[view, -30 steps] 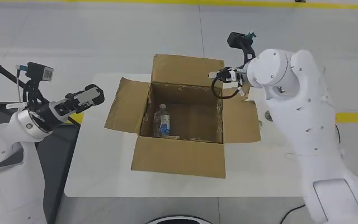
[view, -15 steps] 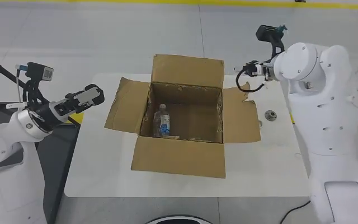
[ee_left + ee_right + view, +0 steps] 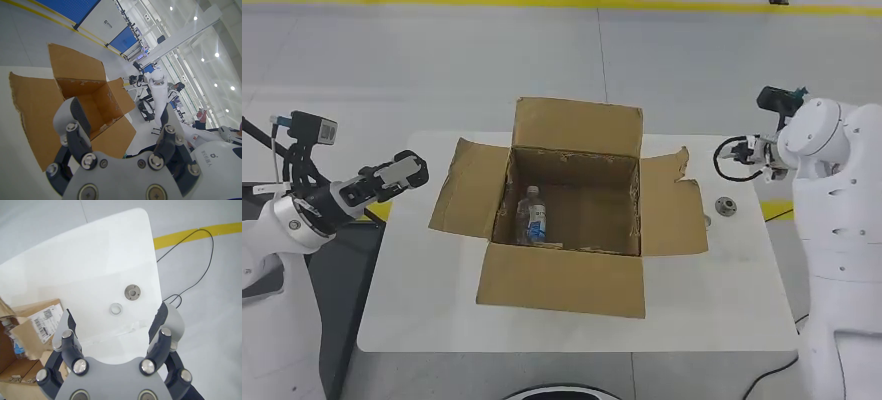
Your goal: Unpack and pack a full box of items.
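An open cardboard box (image 3: 562,280) stands mid-table with all its flaps folded out. Inside lies a clear water bottle (image 3: 532,215) with a blue label, near the left wall; the bottle (image 3: 18,347) also peeks from the box (image 3: 24,332) in the right wrist view. My left gripper (image 3: 402,172) hangs open and empty off the table's left side, facing the box (image 3: 37,98). My right gripper (image 3: 115,311) is open and empty, held above the table's right part, right of the box. The right gripper (image 3: 734,160) sits beyond the right flap.
A grey round flange (image 3: 132,292) and a white ring (image 3: 115,309) lie on the white table (image 3: 85,256) right of the box; the flange (image 3: 726,207) sits near the right edge. A black cable runs on the floor beyond.
My right arm has swung right, from the box's back right corner to above the table's right edge. The left arm and the bottle have stayed put.
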Controlling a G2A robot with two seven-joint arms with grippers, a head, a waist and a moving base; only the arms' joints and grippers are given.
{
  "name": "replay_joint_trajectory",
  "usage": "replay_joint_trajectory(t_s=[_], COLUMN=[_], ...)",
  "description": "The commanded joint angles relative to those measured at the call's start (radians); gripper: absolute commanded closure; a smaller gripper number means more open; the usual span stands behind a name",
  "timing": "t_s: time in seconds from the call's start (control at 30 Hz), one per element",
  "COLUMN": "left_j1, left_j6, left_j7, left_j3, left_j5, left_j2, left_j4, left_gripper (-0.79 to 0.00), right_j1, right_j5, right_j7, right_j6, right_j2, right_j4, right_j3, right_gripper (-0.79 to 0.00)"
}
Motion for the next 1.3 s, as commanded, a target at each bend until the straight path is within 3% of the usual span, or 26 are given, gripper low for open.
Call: replay_joint_trajectory(t_s=[0.0,0.37,0.43,0.6,0.83,1.07,1.27], left_j1=[0.000,0.000,0.000,0.000,0.000,0.000,0.000], left_j6=[0.000,0.000,0.000,0.000,0.000,0.000,0.000], left_j7=[0.000,0.000,0.000,0.000,0.000,0.000,0.000], left_j3=[0.000,0.000,0.000,0.000,0.000,0.000,0.000], left_j5=[0.000,0.000,0.000,0.000,0.000,0.000,0.000], left_j2=[0.000,0.000,0.000,0.000,0.000,0.000,0.000], left_j4=[0.000,0.000,0.000,0.000,0.000,0.000,0.000], left_gripper=[-0.785,-0.785,-0.785,-0.785,-0.785,-0.785,-0.785], right_j1=[-0.007,-0.020,-0.008,0.078,0.142,0.132,0.143], right_j5=[0.005,0.018,-0.076,-0.118,-0.081,-0.008,0.042], right_j7=[-0.001,-0.012,-0.001,-0.001,-0.001,-0.001,-0.001], right_j6=[0.001,-0.024,-0.047,-0.079,-0.071,0.000,0.001], right_j2=[-0.006,-0.004,0.003,-0.001,-0.015,-0.025,-0.025], right_j4=[0.012,0.005,0.068,0.232,0.358,0.420,0.453], right_j3=[0.012,0.017,-0.018,-0.109,-0.202,-0.264,-0.278], right_gripper=[-0.785,-0.785,-0.785,-0.785,-0.785,-0.785,-0.785])
